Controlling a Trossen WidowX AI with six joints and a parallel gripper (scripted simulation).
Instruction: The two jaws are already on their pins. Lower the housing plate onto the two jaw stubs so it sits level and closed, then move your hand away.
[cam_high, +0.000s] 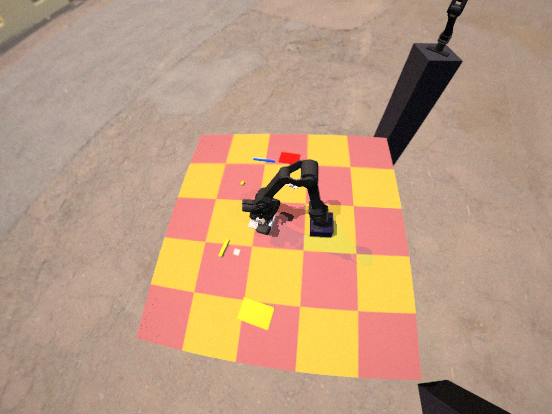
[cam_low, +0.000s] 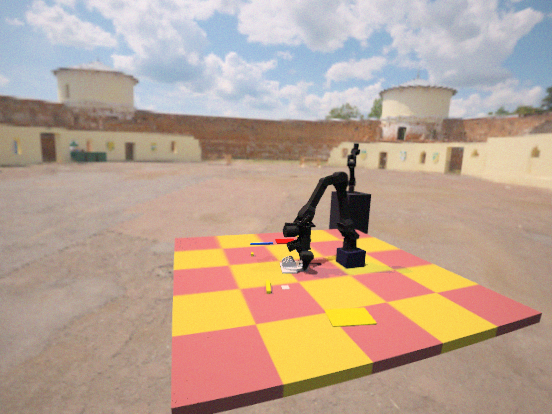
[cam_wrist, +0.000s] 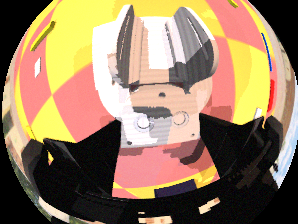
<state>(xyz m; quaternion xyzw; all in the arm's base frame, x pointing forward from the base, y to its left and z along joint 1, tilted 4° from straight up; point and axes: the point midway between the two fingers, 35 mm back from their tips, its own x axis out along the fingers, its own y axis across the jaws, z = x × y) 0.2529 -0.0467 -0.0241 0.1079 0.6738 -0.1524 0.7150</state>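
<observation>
The assembly stands on the checkered mat (cam_high: 330, 340) (cam_low: 220, 370), under my wrist. In the wrist view its white base (cam_wrist: 105, 55) carries two dark grey curved jaws, the left jaw (cam_wrist: 125, 45) and the right jaw (cam_wrist: 195, 45). The tan and grey housing plate (cam_wrist: 150, 97), with round holes, lies over the near ends of the jaws. My gripper (cam_wrist: 158, 119) (cam_high: 261, 223) (cam_low: 301, 261) is low over the assembly (cam_high: 256, 224) (cam_low: 289, 265) and is shut on the housing plate, with a black finger at each side. I cannot tell whether the plate sits level.
A yellow flat square (cam_high: 255, 313) (cam_low: 350, 316), a red square (cam_high: 289, 157), a blue bar (cam_high: 263, 160), a yellow bar (cam_high: 223, 248) and a small white piece (cam_high: 236, 252) lie on the mat. The arm's base (cam_high: 321, 225) stands right of the assembly. A black pillar (cam_high: 415, 95) stands behind the mat.
</observation>
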